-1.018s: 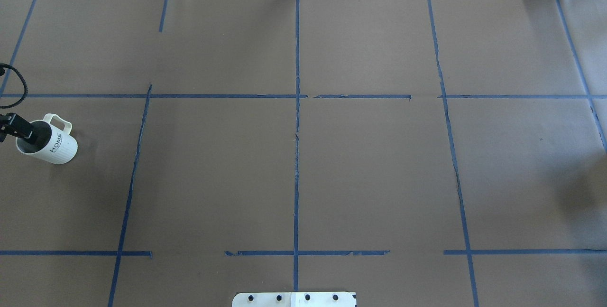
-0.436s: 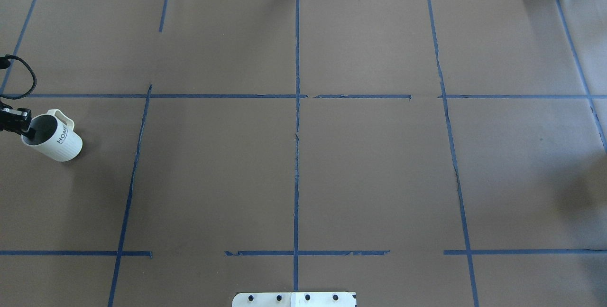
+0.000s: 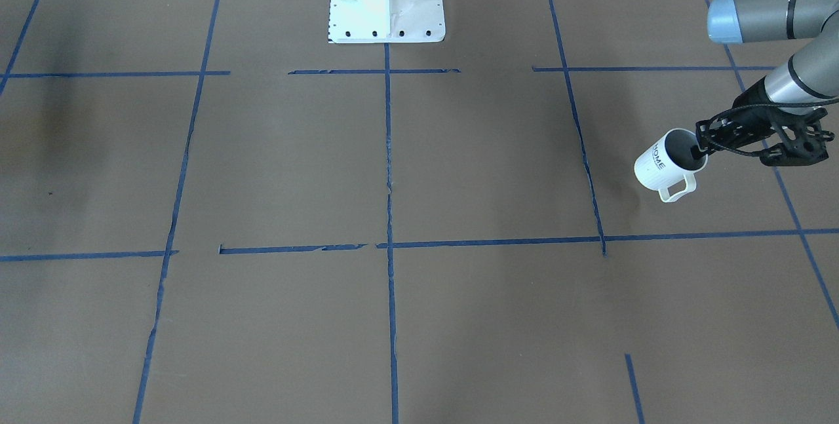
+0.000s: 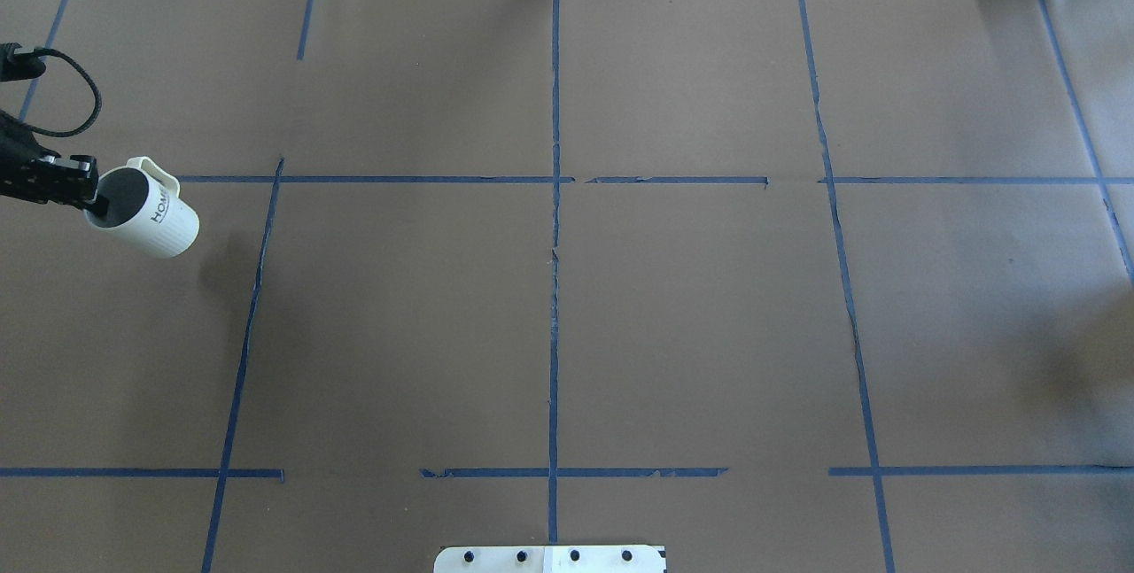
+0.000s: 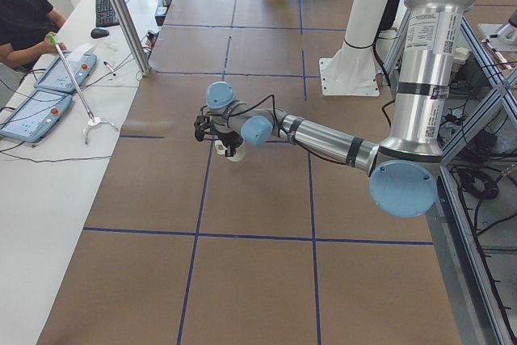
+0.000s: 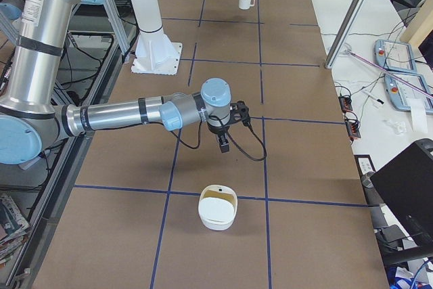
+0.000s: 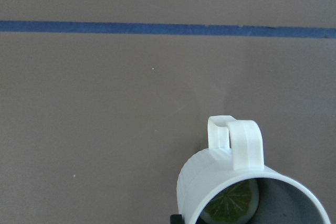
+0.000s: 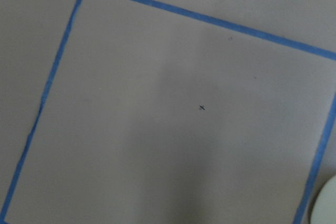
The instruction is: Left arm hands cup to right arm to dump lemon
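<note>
Left gripper, pinching the cup by its rim, should carry it upright toward overhead three o'clock (lemon loose inside)

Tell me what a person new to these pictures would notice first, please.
The eye goes first to the white cup, tilted and held by its rim in the left gripper over the left end of the table, with the lemon inside it. Far off, the right gripper hangs near a white bin.
</note>
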`<act>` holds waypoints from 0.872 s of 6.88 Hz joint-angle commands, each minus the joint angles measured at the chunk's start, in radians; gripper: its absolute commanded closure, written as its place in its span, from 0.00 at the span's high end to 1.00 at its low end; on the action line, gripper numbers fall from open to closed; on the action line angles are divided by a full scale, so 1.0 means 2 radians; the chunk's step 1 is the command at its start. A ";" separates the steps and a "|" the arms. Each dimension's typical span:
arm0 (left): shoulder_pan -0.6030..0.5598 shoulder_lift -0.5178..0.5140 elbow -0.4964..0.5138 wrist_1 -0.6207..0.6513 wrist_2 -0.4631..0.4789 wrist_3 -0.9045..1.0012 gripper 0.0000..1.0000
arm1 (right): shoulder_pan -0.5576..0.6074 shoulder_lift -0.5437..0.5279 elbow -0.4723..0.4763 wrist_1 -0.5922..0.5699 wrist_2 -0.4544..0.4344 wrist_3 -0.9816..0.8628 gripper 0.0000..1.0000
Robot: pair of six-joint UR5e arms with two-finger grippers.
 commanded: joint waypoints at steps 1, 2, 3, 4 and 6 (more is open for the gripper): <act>0.033 -0.045 -0.026 0.001 0.000 -0.109 0.00 | -0.058 0.056 0.000 0.074 -0.015 0.138 1.00; 0.060 -0.071 -0.036 0.022 0.000 -0.143 0.00 | -0.114 0.078 0.001 0.143 -0.068 0.222 1.00; 0.074 -0.129 -0.044 0.081 0.010 -0.197 0.00 | -0.160 0.094 0.004 0.188 -0.125 0.296 1.00; 0.106 -0.189 -0.048 0.156 0.058 -0.229 0.00 | -0.195 0.097 0.019 0.202 -0.165 0.318 1.00; 0.131 -0.276 -0.041 0.249 0.071 -0.277 0.00 | -0.293 0.160 0.030 0.204 -0.287 0.374 1.00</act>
